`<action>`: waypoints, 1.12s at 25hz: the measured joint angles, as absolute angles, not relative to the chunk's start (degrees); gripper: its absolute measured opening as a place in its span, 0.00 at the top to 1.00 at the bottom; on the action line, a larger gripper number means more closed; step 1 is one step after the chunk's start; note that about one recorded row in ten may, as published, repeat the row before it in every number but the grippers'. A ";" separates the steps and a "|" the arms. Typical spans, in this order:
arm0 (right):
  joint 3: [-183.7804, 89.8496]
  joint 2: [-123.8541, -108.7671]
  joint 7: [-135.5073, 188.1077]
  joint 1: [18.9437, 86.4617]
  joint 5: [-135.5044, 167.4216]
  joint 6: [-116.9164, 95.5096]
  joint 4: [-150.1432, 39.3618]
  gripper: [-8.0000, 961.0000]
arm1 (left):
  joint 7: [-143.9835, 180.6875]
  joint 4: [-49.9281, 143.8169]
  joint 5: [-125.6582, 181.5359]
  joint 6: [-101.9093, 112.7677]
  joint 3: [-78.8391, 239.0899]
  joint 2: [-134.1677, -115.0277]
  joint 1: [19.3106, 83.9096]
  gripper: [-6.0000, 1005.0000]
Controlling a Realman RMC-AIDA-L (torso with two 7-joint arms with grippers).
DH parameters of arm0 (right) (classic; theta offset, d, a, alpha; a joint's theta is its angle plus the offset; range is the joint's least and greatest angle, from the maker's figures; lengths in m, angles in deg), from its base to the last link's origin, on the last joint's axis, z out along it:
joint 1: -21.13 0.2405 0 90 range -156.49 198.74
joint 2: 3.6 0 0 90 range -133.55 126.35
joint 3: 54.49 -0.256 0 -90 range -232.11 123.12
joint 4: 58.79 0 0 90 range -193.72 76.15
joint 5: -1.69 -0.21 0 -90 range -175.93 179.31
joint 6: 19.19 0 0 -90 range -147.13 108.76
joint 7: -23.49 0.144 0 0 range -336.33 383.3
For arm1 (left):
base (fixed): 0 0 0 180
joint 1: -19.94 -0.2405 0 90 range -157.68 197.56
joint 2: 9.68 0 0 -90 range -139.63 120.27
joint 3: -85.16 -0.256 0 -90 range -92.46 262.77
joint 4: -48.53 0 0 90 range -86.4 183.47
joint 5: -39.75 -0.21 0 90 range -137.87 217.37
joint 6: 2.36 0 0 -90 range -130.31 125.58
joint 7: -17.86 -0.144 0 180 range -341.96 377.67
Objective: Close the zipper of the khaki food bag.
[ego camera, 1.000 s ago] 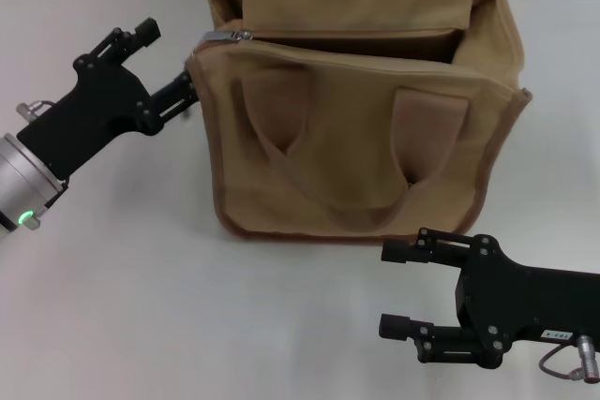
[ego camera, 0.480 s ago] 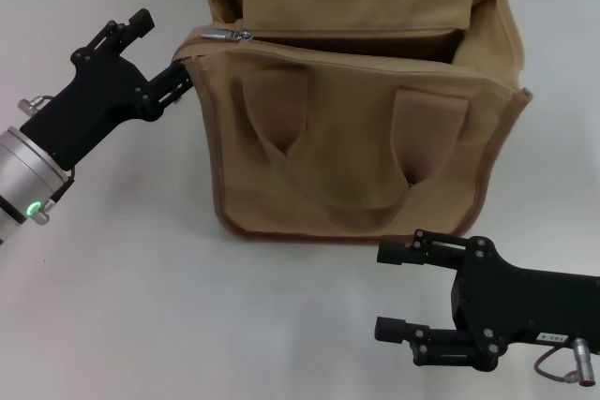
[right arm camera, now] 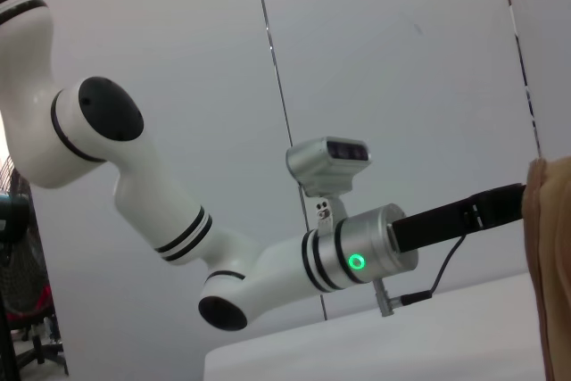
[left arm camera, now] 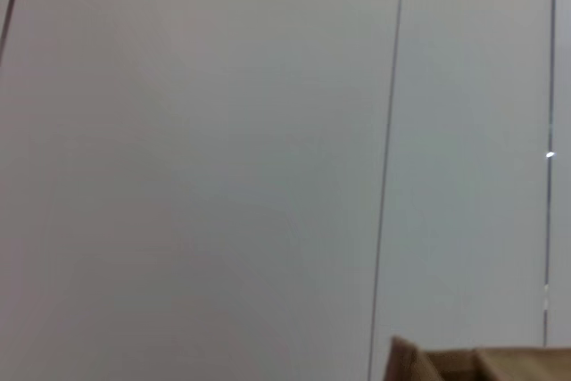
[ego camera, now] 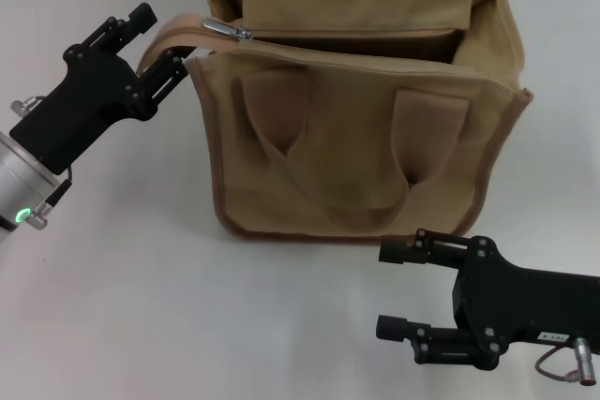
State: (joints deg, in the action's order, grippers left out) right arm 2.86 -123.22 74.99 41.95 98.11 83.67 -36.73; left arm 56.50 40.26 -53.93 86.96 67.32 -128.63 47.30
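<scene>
The zipper (ego camera: 281, 37) runs along the top of the khaki food bag (ego camera: 361, 110), which stands on the surface (ego camera: 122, 269), its mouth unzipped and its silver pull tab (ego camera: 228, 31) at the bag's left end. My left claw (ego camera: 161, 47) sits just left of that tab, closing around the loose strap (ego camera: 183, 32). I judge I'm about to brace the bag; next, the pull must be gripped and drawn rightward. My right claw (ego camera: 398, 289) hangs open and empty in front of the bag.

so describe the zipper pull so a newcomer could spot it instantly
Start at the khaki food bag mid-table and follow its open top edge to the robot's-left corner. The zipper pull lies there beside the left end effector, the only shiny silver metal on the tan canvas.
</scene>
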 joint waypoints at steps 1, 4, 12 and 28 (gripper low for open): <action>2.84 -123.19 74.99 42.00 97.91 83.74 -36.73 0.23 | 56.27 40.24 -54.04 87.61 67.34 -128.62 47.18 0.25; 2.82 -123.12 74.99 42.14 97.08 83.78 -36.70 0.23 | 56.32 40.12 -54.31 88.17 67.22 -128.58 47.07 0.34; 2.81 -123.13 74.98 42.26 96.53 84.35 -36.31 0.23 | 56.22 40.10 -55.13 87.07 66.70 -128.76 47.88 0.75; -7.73 -122.55 116.42 47.55 87.20 87.80 -11.96 0.24 | 56.21 42.24 -54.92 89.41 66.73 -128.81 49.26 0.97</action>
